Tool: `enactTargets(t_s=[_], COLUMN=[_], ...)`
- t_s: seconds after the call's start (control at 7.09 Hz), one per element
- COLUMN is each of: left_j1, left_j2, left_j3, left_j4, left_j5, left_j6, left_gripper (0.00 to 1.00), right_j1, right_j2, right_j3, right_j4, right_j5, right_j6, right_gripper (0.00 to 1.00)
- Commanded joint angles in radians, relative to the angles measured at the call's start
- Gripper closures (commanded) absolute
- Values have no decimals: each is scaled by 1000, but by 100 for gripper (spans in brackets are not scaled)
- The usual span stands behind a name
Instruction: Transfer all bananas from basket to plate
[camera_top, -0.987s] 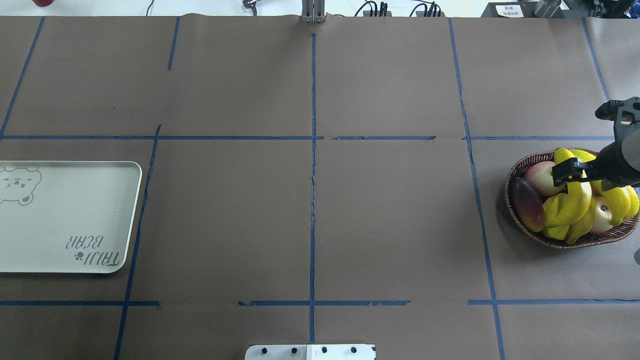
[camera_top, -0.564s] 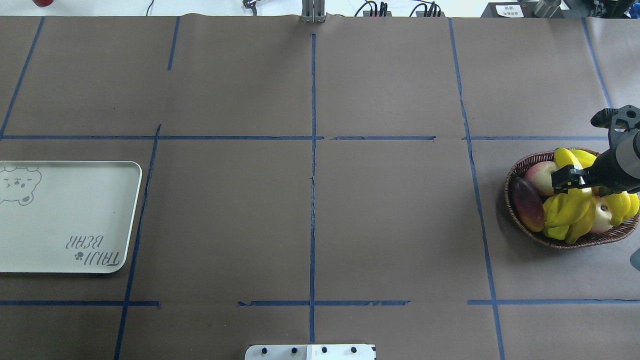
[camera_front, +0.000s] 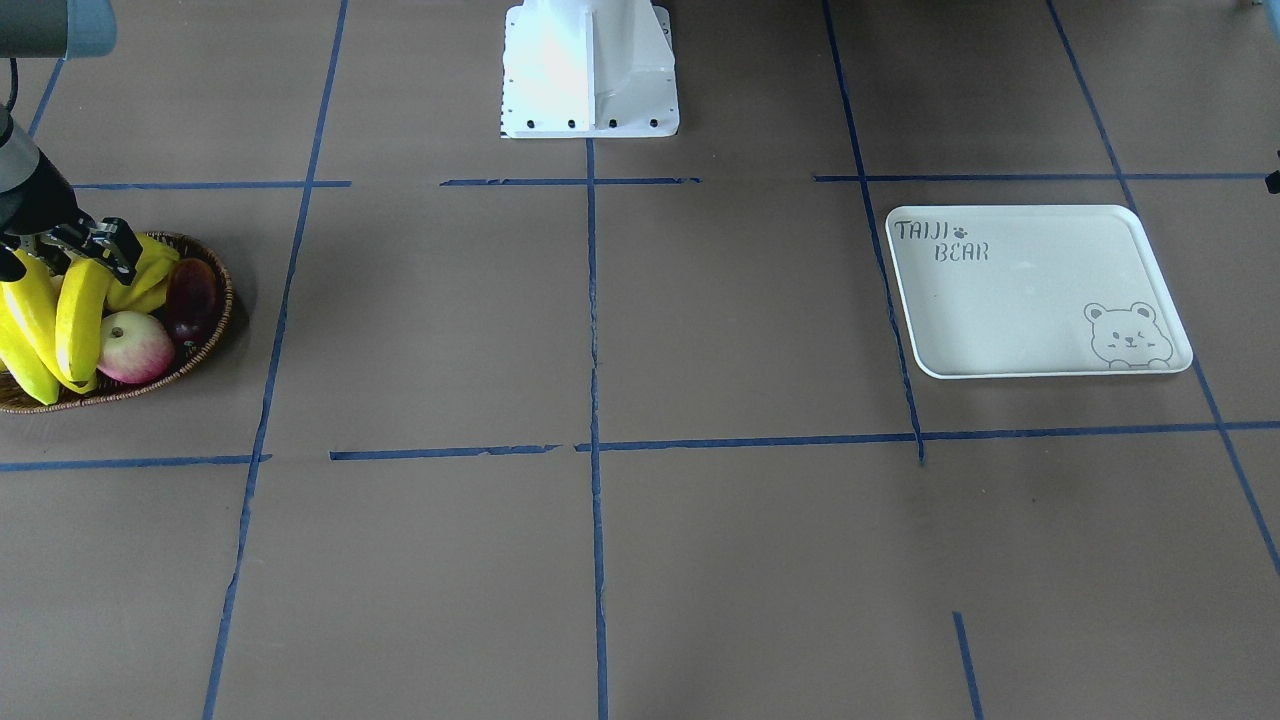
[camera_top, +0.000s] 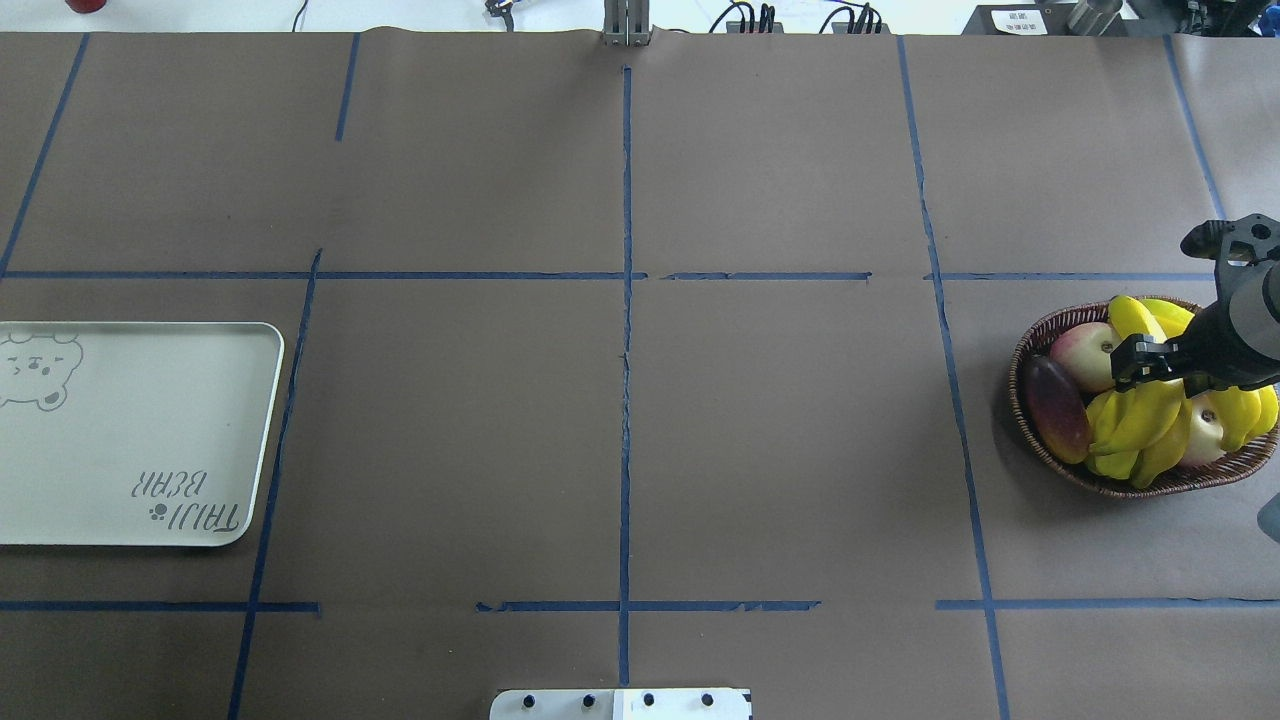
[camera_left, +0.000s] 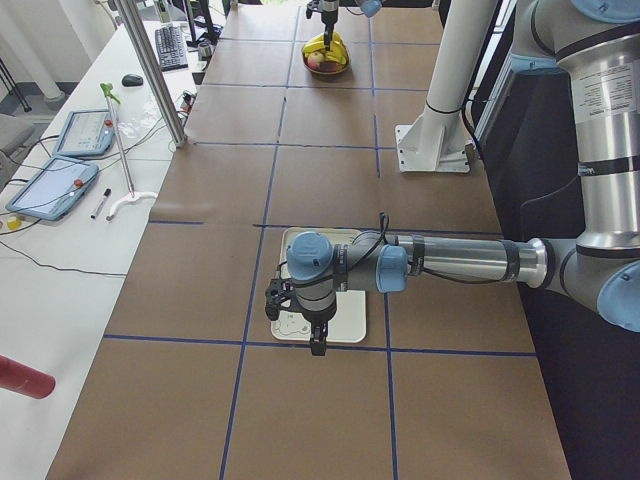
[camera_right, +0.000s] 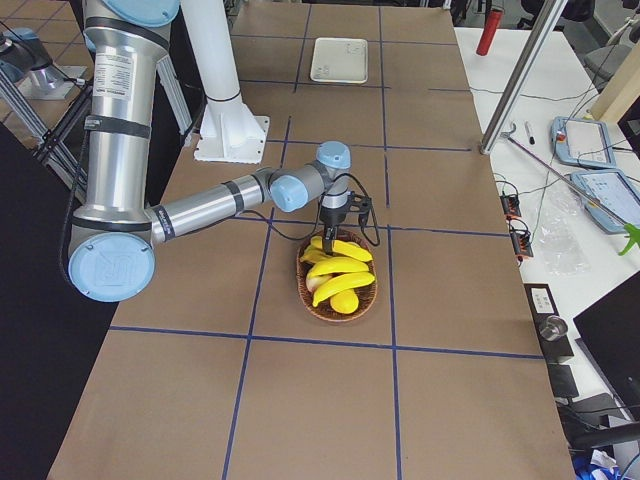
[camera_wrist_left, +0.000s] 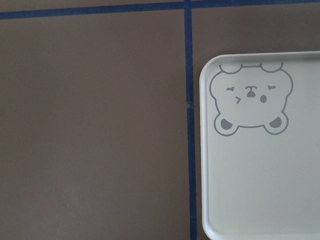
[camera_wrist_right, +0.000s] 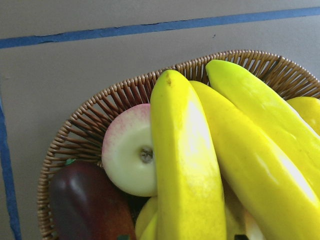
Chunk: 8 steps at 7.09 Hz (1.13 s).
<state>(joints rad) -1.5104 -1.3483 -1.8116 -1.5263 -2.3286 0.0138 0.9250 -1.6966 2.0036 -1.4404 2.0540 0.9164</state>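
Note:
Several yellow bananas (camera_top: 1140, 420) lie piled in the brown wicker basket (camera_top: 1030, 345) at the table's right end. In the right wrist view the bananas (camera_wrist_right: 185, 165) fill the frame over the basket's rim (camera_wrist_right: 90, 120). My right gripper (camera_top: 1150, 368) hangs low over the pile, open, its fingers (camera_front: 115, 250) straddling the top of a banana (camera_front: 75, 310). The white bear-printed plate (camera_top: 130, 430) lies bare at the far left end. My left gripper (camera_left: 317, 345) hovers above the plate's (camera_wrist_left: 260, 190) bear corner; it is open.
A pink-white apple (camera_top: 1085, 355), a dark red mango (camera_top: 1058, 408) and a second apple (camera_top: 1205, 430) share the basket. The robot's white base (camera_front: 590, 70) stands at the table's middle edge. Blue tape lines cross the brown table cover between basket and plate.
My right gripper has come down onto the banana pile. The bananas, basket and plate have not moved.

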Motion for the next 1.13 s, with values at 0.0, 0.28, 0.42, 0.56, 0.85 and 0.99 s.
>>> enactTargets(t_s=[0.0,0.28,0.42,0.56,0.85,0.99], left_j1=[-1,1,-1,-1,-1,-1], left_j2=[0,0,0,0,-2,-2], left_j3=[0,0,0,0,0,0], left_j4=[0,0,0,0,0,0], left_j5=[0,0,0,0,0,0], left_j6=[0,0,0,0,0,0], left_gripper=[0,0,0,0,0,0], right_j1=[0,0,0,0,5,12], right_j2=[0,3,5,8,9,0], right_j3=[-5,-5,-5,-2,39,94], right_j4=[0,0,0,0,-2,-9], right_j5=[0,2,2,2,5,11], right_j6=[1,1,1,1,1,1], right_gripper=[31,61,73,79,81,82])
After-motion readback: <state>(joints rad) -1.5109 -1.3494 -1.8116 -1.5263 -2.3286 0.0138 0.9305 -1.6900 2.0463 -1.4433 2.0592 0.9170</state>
